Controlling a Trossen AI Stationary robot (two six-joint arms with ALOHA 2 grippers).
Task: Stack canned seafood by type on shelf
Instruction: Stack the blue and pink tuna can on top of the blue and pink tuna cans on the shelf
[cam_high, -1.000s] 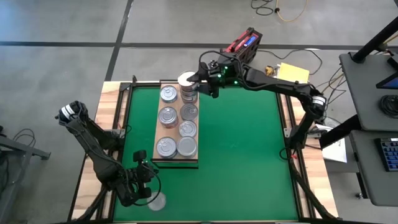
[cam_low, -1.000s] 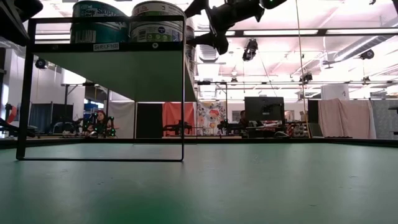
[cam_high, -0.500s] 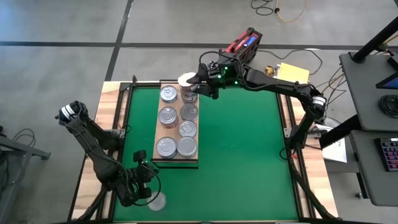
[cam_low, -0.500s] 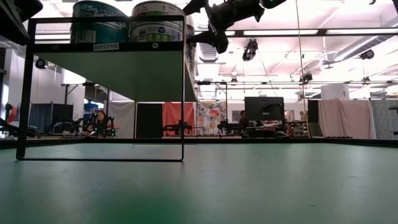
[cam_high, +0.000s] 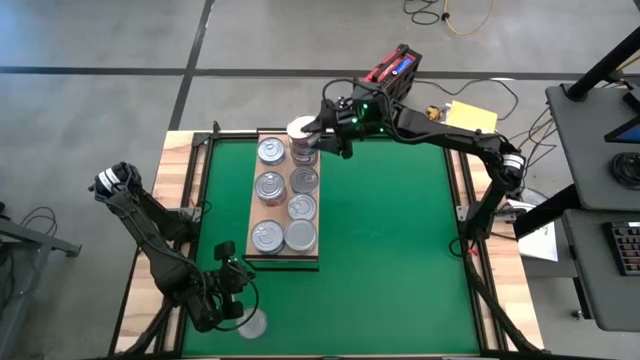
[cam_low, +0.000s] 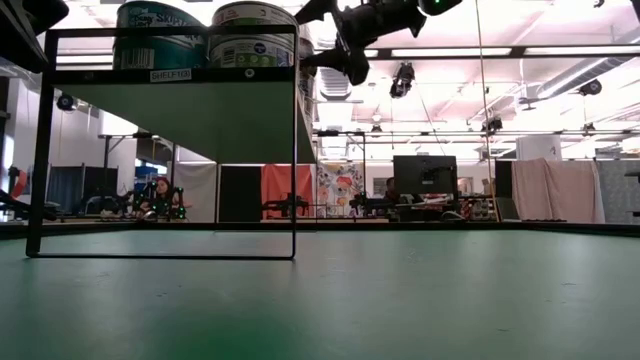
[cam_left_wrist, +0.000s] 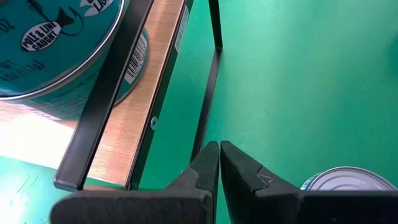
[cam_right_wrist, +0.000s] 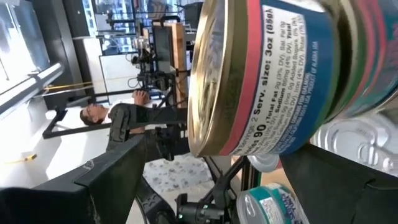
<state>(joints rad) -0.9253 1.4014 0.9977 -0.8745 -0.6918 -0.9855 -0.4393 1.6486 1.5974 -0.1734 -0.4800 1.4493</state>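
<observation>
Desk (cam_high: 390, 230): green mat, wooden edges.
Shelf (cam_high: 272, 210): light wooden board on black wire frame, left half of mat; tins (cam_high: 285, 236) on it in two rows.
Right arm: reaches over shelf's far end; right gripper (cam_high: 312, 131) has fingers clamped on tin (cam_high: 299, 128) with pink-and-blue label, held above far stack.
Left arm: near corner; left gripper (cam_high: 229, 300) low over mat, fingers (cam_left_wrist: 208, 163) pressed together, empty.
Loose tin (cam_high: 253, 323): on mat just beside left gripper.

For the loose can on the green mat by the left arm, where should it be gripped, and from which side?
The loose can lies flat, lid up, beside the shut left hand. Come straight down from above and close the fingers across its round side wall; the flat lid offers no purchase.
</observation>
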